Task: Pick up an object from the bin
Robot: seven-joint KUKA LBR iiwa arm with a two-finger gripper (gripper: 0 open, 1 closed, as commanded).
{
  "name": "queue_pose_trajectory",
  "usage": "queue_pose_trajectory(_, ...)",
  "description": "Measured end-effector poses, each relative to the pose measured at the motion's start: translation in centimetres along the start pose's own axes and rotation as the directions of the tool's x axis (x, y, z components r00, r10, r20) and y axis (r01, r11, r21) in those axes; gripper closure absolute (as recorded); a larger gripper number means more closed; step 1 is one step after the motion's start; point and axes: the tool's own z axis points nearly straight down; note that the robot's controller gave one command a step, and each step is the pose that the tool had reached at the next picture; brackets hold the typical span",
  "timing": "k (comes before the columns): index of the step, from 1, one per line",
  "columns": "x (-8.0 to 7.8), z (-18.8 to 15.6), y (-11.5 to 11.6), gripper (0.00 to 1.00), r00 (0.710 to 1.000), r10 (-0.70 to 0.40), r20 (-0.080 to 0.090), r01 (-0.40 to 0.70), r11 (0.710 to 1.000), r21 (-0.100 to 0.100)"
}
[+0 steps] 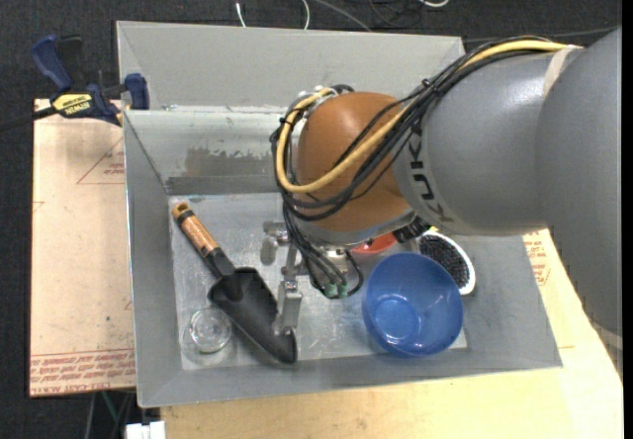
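The gripper (pixel 287 281) is bare silver metal, under an orange-brown dome cover (pixel 346 155) crossed by yellow and black cables. Just left of the gripper lies a black plastic scoop (pixel 252 313) with a copper-brown handle, and further left a small clear glass jar (pixel 209 330). To the gripper's right sits a bright blue round plastic bowl (pixel 410 307); beyond the bowl is a round black mesh piece rimmed in white (pixel 450 259). The dull grey metal bin (pixel 153 259) is plain, without pattern.
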Motion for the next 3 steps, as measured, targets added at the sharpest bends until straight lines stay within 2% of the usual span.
queue_pose_trajectory(1,-0.2,-0.4,-0.1,0.00,1.000,0.005,0.007,-0.005,1.000,-0.001)
queue_pose_trajectory(2,1.6,8.5,2.8,0.00,0.958,0.286,0.010,-0.286,0.958,-0.006)
queue_pose_trajectory(3,2.1,4.6,3.0,0.00,0.971,0.239,0.008,-0.239,0.971,-0.004)
